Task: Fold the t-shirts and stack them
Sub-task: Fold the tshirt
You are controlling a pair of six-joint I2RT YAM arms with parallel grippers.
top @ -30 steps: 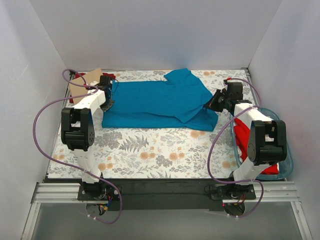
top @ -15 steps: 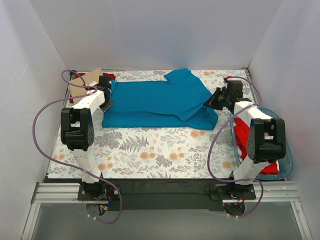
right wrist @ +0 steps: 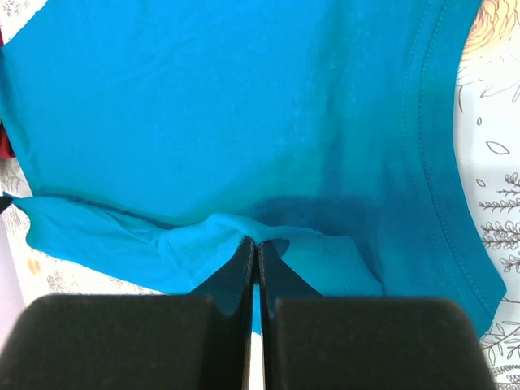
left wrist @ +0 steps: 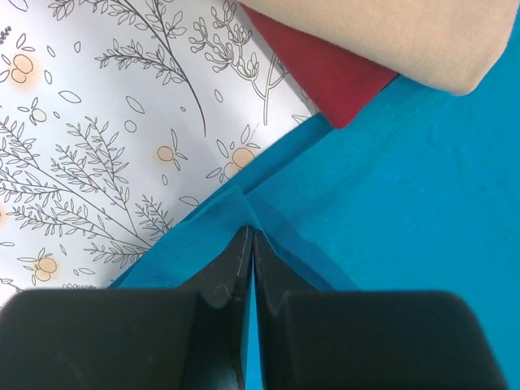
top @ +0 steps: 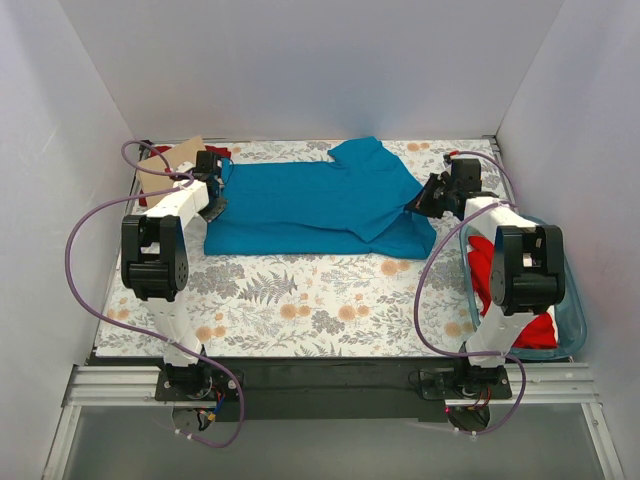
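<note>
The teal-blue t-shirt (top: 310,205) lies spread across the far part of the floral table cloth, one sleeve sticking out at the back right. My left gripper (top: 212,203) is shut on its left edge; the wrist view shows the fold of teal cloth (left wrist: 268,236) pinched at the fingertips. My right gripper (top: 425,205) is shut on the shirt's right edge, the cloth (right wrist: 244,231) bunched at the tips. A tan-beige t-shirt (top: 172,160) lies folded on a red t-shirt (top: 218,153) at the far left; both show in the left wrist view, the tan one (left wrist: 422,41) over the red one (left wrist: 325,73).
A clear blue-tinted tub (top: 572,335) at the right edge holds red t-shirts (top: 488,268). The floral table cloth (top: 300,300) covers the table. White walls close in the left, back and right sides. Purple cables loop off both arms.
The right arm has shifted a little towards the far side, its gripper still holding the shirt's right edge. The left gripper has crept slightly farther back. The shirt's outline is nearly unchanged.
</note>
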